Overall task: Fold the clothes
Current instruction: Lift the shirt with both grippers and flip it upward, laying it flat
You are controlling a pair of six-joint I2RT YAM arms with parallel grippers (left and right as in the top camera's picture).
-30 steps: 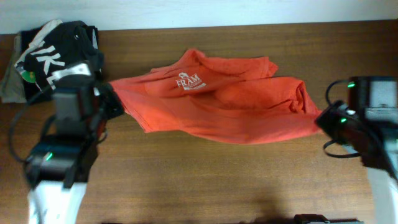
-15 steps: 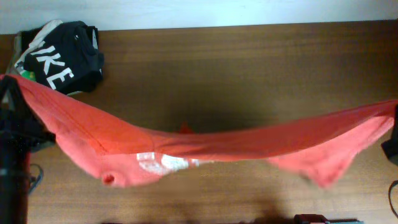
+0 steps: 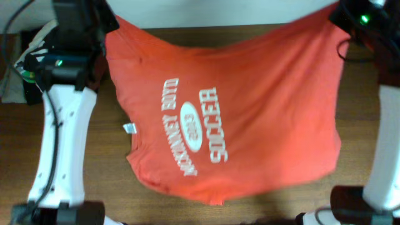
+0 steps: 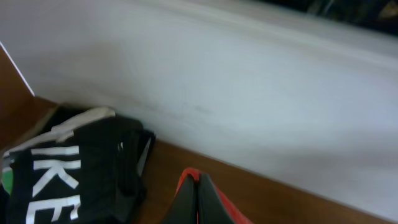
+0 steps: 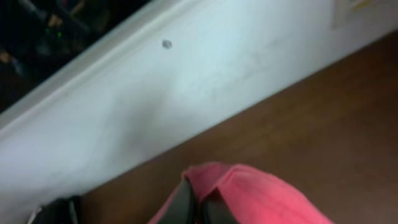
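The red-orange T-shirt (image 3: 250, 106) hangs spread wide between my two arms above the table, with large white printed lettering (image 3: 194, 128) facing up and a small white label (image 3: 129, 128) at its left edge. My left gripper (image 3: 105, 25) is shut on the shirt's far left corner; in the left wrist view its fingers (image 4: 196, 182) pinch red cloth (image 4: 230, 211). My right gripper (image 3: 337, 11) is shut on the far right corner; in the right wrist view its fingers (image 5: 198, 191) pinch a fold of the shirt (image 5: 261, 193).
The black garment with white letters (image 4: 62, 174) lies at the table's far left corner, mostly hidden behind my left arm (image 3: 62, 125) in the overhead view. A white wall (image 4: 249, 93) runs along the table's far edge. My right arm (image 3: 384, 144) stands at the right.
Both grippers have lifted the shirt off the table and swung it to the far edge. It went from a bunched heap to a stretched band to a spread sheet showing large lettering.
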